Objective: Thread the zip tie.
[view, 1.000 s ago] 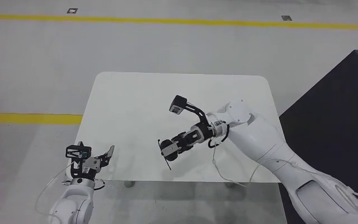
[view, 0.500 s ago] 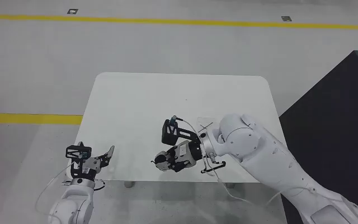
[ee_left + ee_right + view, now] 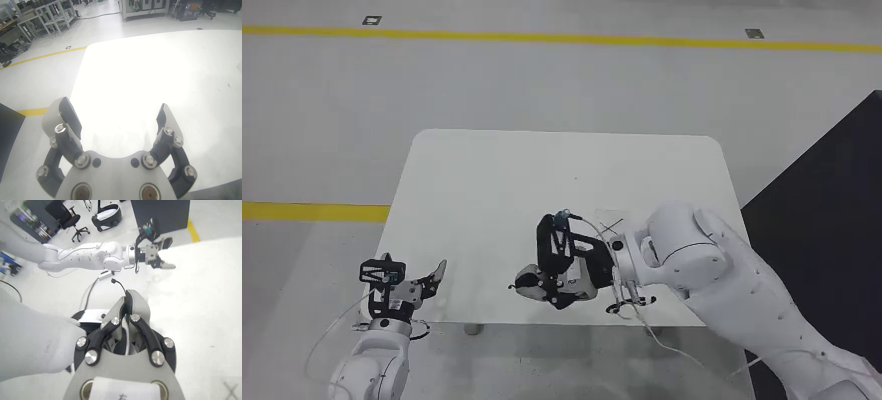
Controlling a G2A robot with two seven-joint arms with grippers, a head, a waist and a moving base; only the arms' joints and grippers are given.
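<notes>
Right wrist view: the zip tie is a thin black plastic strip, clamped between the fully closed fingers of the right gripper. A short length projects past the fingertips, bends in a shallow curve and ends in a small square head.

Top view: the right gripper sits over the near edge of the table, slightly left of the middle. The left gripper sits at the near left corner, well apart from the right one. Its jaws are spread wide and hold nothing.

The table is a white slab with a smooth matte top and rounded corners. A broad stretch of its surface runs from both grippers to the far edge and to the right edge. A faint X mark lies on the top, just right of and beyond the right gripper.

Left wrist view: the left gripper's pads are black ribbed rubber, mounted on pale metal fingers with black linkages and bright screws.
</notes>
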